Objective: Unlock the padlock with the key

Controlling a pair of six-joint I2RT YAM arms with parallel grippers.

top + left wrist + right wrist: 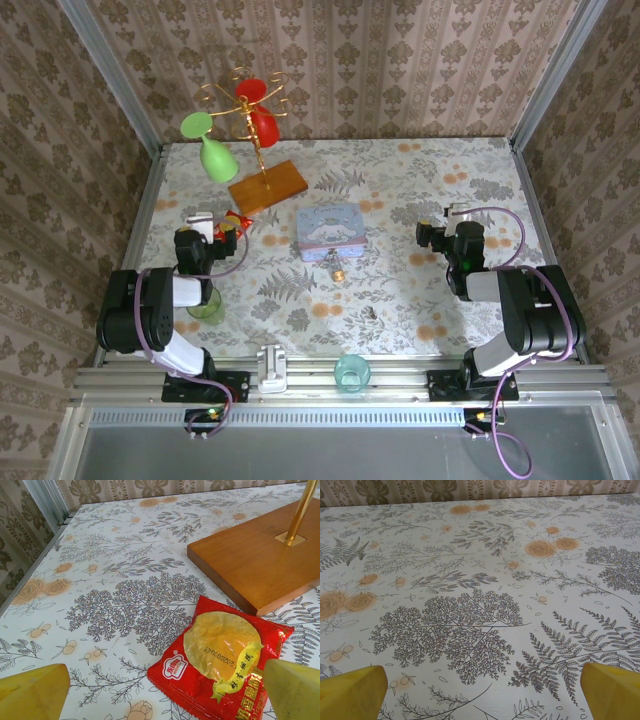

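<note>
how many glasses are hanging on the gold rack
2. A green glass hangs on the left side of the rack, and a red glass hangs close to its pole. Both hang foot up. Another could be hidden behind them.

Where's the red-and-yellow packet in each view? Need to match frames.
Top external: red-and-yellow packet left of centre, at the near-left of the wooden base.
Left wrist: red-and-yellow packet lower right, just in front of the wooden base.
Right wrist: floral tablecloth, fern print lower right.
Shared landmark: the wooden base for the first two; the floral tablecloth for all.
</note>
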